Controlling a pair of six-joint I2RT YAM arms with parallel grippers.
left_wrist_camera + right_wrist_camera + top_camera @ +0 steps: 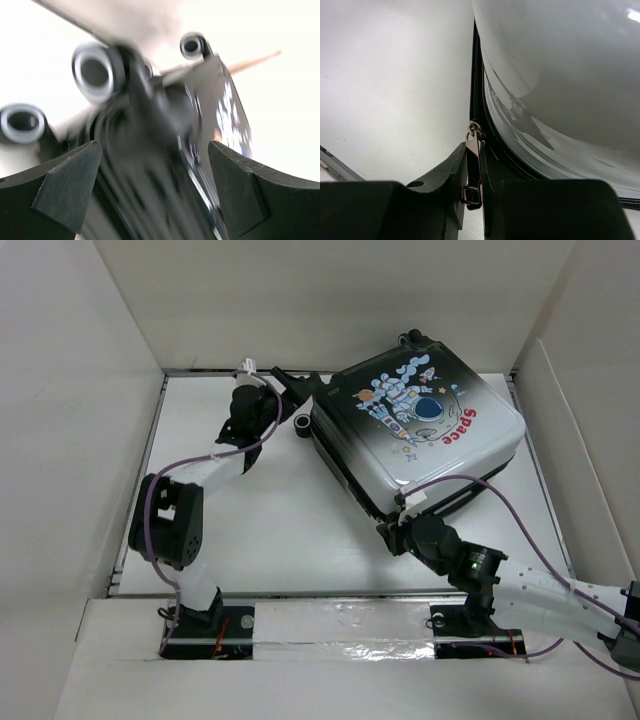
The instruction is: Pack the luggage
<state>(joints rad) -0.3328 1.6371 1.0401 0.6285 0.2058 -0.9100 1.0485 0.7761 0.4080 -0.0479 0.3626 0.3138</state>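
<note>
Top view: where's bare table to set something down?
Free: table centre between left arm and luggage. Crowded: left end effector by the wheels; right end effector pinching the zipper pull at the luggage's near corner.

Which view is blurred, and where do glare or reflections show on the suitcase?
Left wrist view: heavy blur smears the suitcase and its wheels, background washed out white; only the left claw looks crisp. Right wrist view: sharp, the right claw pinching the zipper pull, reflections and a highlight on the glossy shell. Top external view: sharp, evenly lit.
</note>
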